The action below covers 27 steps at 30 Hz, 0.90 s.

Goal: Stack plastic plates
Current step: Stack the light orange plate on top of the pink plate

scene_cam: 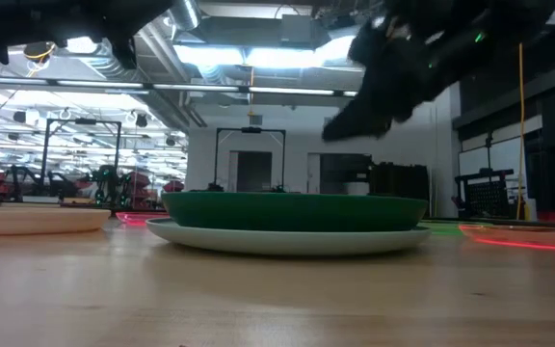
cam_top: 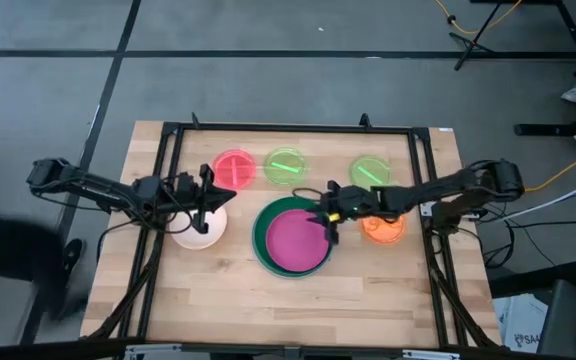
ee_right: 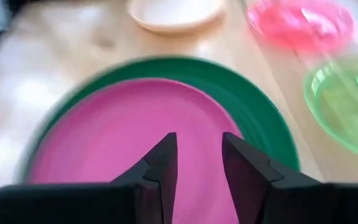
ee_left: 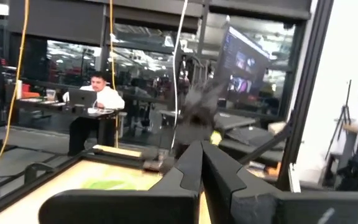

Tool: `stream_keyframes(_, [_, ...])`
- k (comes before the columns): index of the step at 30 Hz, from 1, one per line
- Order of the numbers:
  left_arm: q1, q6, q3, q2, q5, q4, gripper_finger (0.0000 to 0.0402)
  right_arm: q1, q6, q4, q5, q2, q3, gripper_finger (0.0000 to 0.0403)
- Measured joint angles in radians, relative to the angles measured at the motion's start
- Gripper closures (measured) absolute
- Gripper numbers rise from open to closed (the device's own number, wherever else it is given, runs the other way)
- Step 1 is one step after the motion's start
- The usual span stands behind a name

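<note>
A magenta plate (cam_top: 296, 243) lies inside a dark green plate (cam_top: 261, 232). In the low view the dark green plate (scene_cam: 292, 210) rests on a pale plate (scene_cam: 287, 239). My right gripper (cam_top: 321, 214) hangs open above the magenta plate's (ee_right: 123, 130) far right part, fingers (ee_right: 163, 158) apart and touching nothing. My left gripper (cam_top: 212, 196) is shut and held level above the far edge of the cream-pink plate (cam_top: 198, 228), which lies flat on the table. The red (cam_top: 233, 168), two lime green (cam_top: 285, 165) (cam_top: 370, 172) and orange (cam_top: 382, 229) plates lie singly.
A black frame (cam_top: 288, 128) runs round the table's far and side edges. Bare wood (cam_top: 298, 310) stretches along the near side. The orange plate lies under my right arm. A person (ee_left: 95, 102) sits at a desk in the room beyond the table.
</note>
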Motion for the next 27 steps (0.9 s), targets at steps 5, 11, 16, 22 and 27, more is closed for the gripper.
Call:
stream_keyframes(5, [-0.024, 0.021, 0.080, 0.087, -0.006, -0.031, 0.0399, 0.103, -0.047, -0.001, 0.054, -0.077, -0.030, 0.0286])
stream_keyframes(11, [-0.061, 0.042, 0.233, 0.231, -0.011, -0.206, 0.0399, 0.233, -0.070, 0.062, 0.134, -0.093, -0.093, 0.0285])
stream_keyframes(16, [-0.104, 0.030, 0.390, 0.327, -0.093, -0.425, 0.0399, 0.325, -0.090, 0.174, 0.149, -0.093, -0.143, 0.0285])
stream_keyframes(22, [-0.157, -0.103, 0.571, 0.398, -0.125, -0.769, 0.0399, 0.439, -0.178, 0.219, 0.117, -0.093, -0.149, 0.0285])
stream_keyframes(27, [-0.238, -0.145, 0.643, 0.439, -0.158, -0.974, 0.0399, 0.499, -0.184, 0.215, 0.136, -0.093, -0.149, 0.0285])
